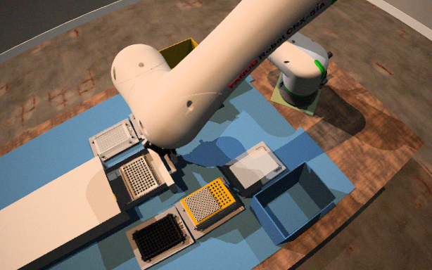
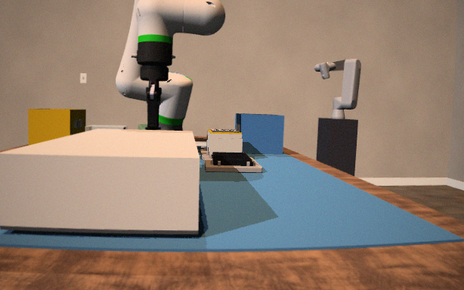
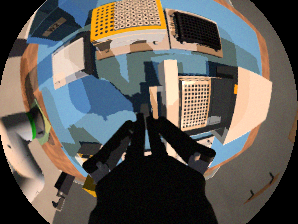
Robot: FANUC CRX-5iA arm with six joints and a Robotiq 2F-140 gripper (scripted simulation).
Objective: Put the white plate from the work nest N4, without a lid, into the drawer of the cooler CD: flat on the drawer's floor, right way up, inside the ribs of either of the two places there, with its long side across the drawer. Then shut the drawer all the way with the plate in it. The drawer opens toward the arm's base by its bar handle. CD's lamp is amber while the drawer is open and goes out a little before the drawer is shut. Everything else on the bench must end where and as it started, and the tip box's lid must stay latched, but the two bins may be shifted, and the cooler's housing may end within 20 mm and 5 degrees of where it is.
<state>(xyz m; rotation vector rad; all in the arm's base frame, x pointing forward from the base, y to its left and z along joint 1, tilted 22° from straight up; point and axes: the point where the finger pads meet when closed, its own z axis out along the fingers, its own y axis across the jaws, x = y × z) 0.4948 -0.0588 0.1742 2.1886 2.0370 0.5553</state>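
Note:
The white plate point(image 1: 139, 176) lies flat in the open drawer of the cooler CD point(image 1: 53, 211), a long white box at the left. In the wrist view the plate point(image 3: 194, 102) sits to the right of my fingertips. My gripper point(image 3: 145, 109) is shut with nothing between its fingers. It points down just outside the drawer's white front panel point(image 1: 162, 168), on the arm-base side. In the exterior view the gripper point(image 2: 153, 122) stands behind the cooler, so its tips are hidden. In the top view the arm covers most of it.
A second white plate point(image 1: 114, 138) sits in a nest behind the drawer. The yellow tip box point(image 1: 209, 200), a black plate point(image 1: 159, 236) and a lidded plate point(image 1: 255, 168) stand to the right. A blue bin point(image 1: 293, 202) is farther right and a yellow bin point(image 1: 179, 52) at the back.

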